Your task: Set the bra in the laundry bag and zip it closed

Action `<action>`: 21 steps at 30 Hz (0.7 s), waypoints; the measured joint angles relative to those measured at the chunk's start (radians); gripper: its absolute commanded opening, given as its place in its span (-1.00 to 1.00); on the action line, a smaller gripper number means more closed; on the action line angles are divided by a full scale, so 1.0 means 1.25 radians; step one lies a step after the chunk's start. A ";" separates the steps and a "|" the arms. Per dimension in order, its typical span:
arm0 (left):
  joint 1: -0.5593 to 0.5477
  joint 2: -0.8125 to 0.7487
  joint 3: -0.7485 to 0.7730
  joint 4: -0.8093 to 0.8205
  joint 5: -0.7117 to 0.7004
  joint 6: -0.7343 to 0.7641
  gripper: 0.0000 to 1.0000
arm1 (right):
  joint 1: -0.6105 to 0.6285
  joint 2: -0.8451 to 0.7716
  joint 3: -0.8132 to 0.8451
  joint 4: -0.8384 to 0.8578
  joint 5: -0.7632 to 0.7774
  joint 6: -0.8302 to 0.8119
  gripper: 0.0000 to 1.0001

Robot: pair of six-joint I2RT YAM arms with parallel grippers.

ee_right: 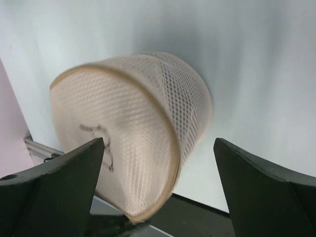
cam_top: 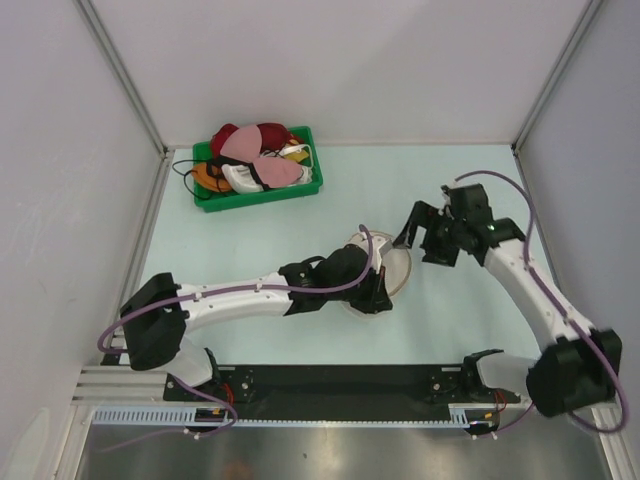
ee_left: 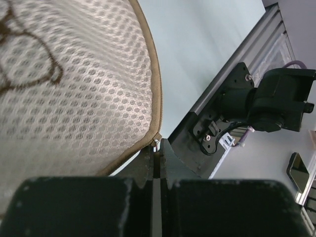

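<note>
The cream-white mesh laundry bag (cam_top: 397, 262) stands upright at the table's middle, partly under my left wrist. In the left wrist view its disc lid (ee_left: 74, 89) and tan zip rim fill the left side. My left gripper (ee_left: 157, 157) is shut on the small metal zip pull (ee_left: 157, 143) at the rim; it also shows in the top view (cam_top: 378, 297). My right gripper (cam_top: 420, 242) is open just right of the bag. In the right wrist view the bag (ee_right: 133, 123) sits ahead between the spread fingers of the right gripper (ee_right: 159, 148), untouched. The black bra is hidden.
A green plastic bin (cam_top: 260, 197) with red, pink, white and orange bras stands at the back left. Grey walls close the left, back and right sides. A black rail (cam_top: 340, 380) with the arm bases runs along the near edge.
</note>
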State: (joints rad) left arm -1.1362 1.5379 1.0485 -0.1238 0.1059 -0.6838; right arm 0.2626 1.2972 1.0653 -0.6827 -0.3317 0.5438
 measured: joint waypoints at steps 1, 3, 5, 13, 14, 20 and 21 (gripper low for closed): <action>-0.001 0.000 0.001 -0.001 0.004 0.000 -1.00 | -0.006 -0.042 -0.016 -0.016 0.015 -0.002 0.97; -0.004 0.000 0.002 0.000 0.011 -0.001 -1.00 | -0.016 -0.145 -0.052 -0.052 0.041 0.003 0.97; -0.005 0.000 0.002 0.002 0.021 -0.004 -1.00 | -0.016 -0.241 -0.099 -0.058 0.032 0.028 0.95; -0.010 0.000 0.002 0.009 0.042 -0.019 -1.00 | 0.017 -0.498 -0.362 0.020 -0.055 0.291 0.31; -0.012 0.000 0.002 0.009 0.043 -0.020 -1.00 | 0.021 -0.519 -0.390 0.036 -0.056 0.318 0.24; -0.029 0.000 0.002 0.011 0.045 -0.019 -1.00 | 0.029 -0.513 -0.475 0.162 -0.070 0.440 -0.63; -0.030 0.000 0.002 0.009 0.043 -0.019 -1.00 | 0.028 -0.500 -0.475 0.173 -0.072 0.435 -0.80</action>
State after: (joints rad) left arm -1.1736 1.5379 1.0504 -0.1123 0.1596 -0.7074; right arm 0.2977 0.6716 0.4721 -0.4667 -0.4217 1.0882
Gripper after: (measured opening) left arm 0.027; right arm 0.289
